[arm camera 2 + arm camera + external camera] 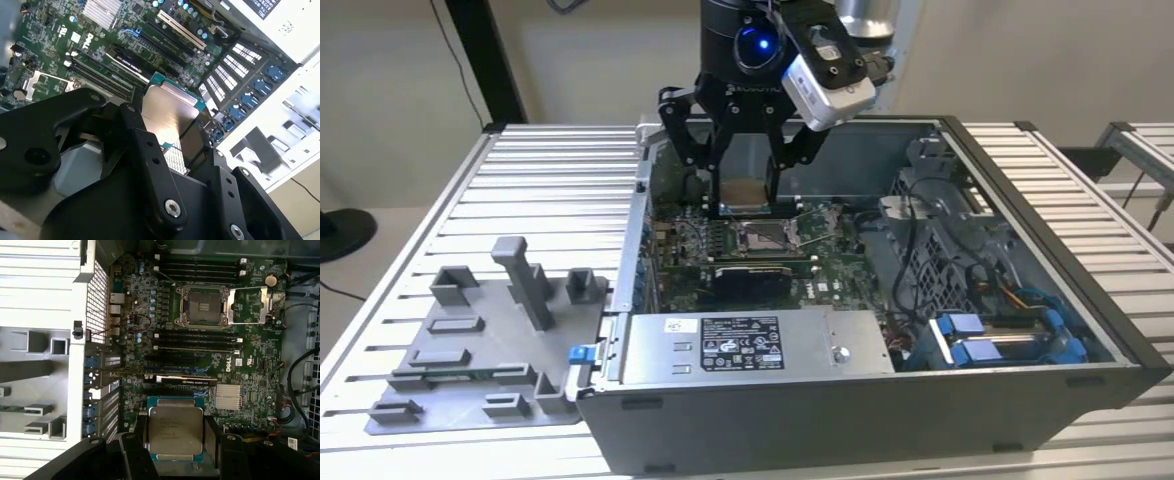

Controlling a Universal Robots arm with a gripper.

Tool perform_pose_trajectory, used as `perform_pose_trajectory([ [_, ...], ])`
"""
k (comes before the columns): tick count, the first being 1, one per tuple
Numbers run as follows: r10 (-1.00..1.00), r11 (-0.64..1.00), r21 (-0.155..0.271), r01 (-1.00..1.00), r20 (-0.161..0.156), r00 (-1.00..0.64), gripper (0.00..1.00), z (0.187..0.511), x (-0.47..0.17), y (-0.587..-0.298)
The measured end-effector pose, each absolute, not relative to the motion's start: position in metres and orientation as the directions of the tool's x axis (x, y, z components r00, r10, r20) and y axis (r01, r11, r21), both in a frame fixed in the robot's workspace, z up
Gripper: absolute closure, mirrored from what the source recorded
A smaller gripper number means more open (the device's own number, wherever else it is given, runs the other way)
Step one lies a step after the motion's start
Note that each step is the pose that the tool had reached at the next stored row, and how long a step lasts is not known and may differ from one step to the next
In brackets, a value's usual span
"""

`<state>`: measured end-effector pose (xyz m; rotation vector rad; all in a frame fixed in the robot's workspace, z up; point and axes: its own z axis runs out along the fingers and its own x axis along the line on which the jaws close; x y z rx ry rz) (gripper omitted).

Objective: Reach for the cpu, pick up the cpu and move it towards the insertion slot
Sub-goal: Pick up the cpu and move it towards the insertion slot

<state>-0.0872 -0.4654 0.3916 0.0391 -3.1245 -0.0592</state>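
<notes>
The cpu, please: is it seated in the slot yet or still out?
Out. The gripper holds the cpu above the board, while the slot lies open and empty.

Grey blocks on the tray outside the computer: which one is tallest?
The upright grey post near the tray's back edge. It rises well above the low, squat blocks around it.

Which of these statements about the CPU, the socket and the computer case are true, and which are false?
1. The gripper holds the flat square silvery-grey cpu. True.
2. The cpu already sits in the shiny metal-framed insertion slot. False: it hangs above the green board, apart from the slot.
3. The slot's dark centre is empty. True.
4. The grey plastic fixture plate lies inside the grey computer case. False: it lies outside, at the exterior view's left.
</notes>
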Motion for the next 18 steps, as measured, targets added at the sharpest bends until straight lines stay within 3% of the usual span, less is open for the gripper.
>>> perform_pose_trajectory([
  [18,-0.025,0.999,0.038,-0.025,0.016,-1.000,1.00,0.391,-0.038,-0.465],
])
